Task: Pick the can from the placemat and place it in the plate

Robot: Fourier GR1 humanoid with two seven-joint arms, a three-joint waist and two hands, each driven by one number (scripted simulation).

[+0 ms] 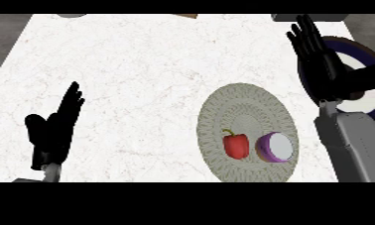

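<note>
A white marble counter (132, 70) fills most of the frame, its left edge slanting down the upper left and its far edge running along the top. A round woven placemat (249, 100) lies at the lower right of centre, its lower rim close to the bottom of the view. On it stand a red bell pepper (236, 145) and, just beside it to the right, a purple can (275, 147) seen from above with a pale top; the two are near each other but appear apart. The right hand (319, 63) rises at the upper right, fingers straight and spread, holding nothing, above and to the right of the placemat. Behind it, at the right edge, a dark-rimmed plate (357, 58) is partly hidden by the hand and the grey forearm (348, 140). The left hand (55, 130) rests at the lower left edge, fingers up and relaxed, holding nothing. Between the left hand and the placemat, a broad stretch of bare marble runs up to the counter's far edge.
</note>
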